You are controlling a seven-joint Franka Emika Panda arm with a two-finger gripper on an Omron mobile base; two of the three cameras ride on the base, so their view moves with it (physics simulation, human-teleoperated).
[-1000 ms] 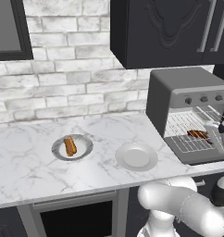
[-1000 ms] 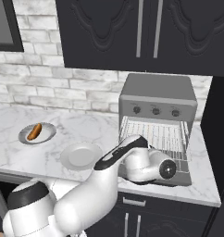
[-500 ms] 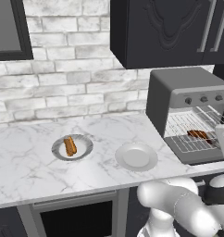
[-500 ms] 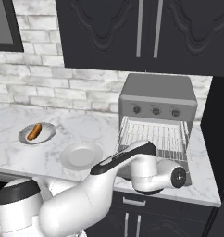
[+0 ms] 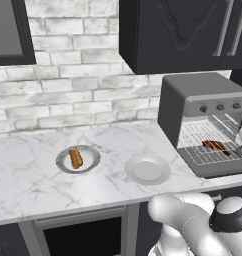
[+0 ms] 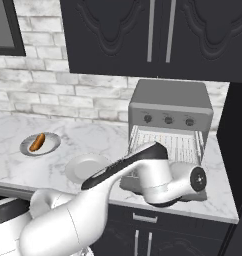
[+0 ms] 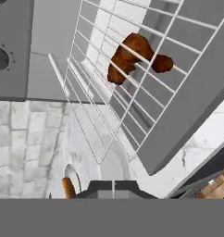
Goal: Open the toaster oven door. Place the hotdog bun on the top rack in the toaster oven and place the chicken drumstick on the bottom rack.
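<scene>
The toaster oven (image 5: 193, 95) (image 6: 170, 97) stands at the counter's right end. Its door (image 5: 218, 169) is folded down flat. The chicken drumstick (image 5: 215, 146) (image 7: 132, 58) lies on a wire rack (image 5: 200, 154) pulled out over the door, and I see it through the wires in the hand view. Far to the left, the hotdog bun (image 5: 75, 157) (image 6: 37, 141) (image 7: 67, 187) rests on a small plate (image 5: 93, 152). My gripper (image 7: 113, 187) is shut on nothing, a short way in front of the rack. In the right base view my arm hides the door.
An empty white plate (image 5: 147, 169) (image 6: 80, 167) sits on the marble counter (image 5: 33, 180) between the bun's plate and the oven. Black upper cabinets (image 5: 183, 30) hang over the oven. A tall dark panel (image 6: 235, 165) stands right of the oven.
My gripper closed from partly open and drew back from the rack toward the right, leaving the drumstick lying on the wires. The bun and plates stayed put.
</scene>
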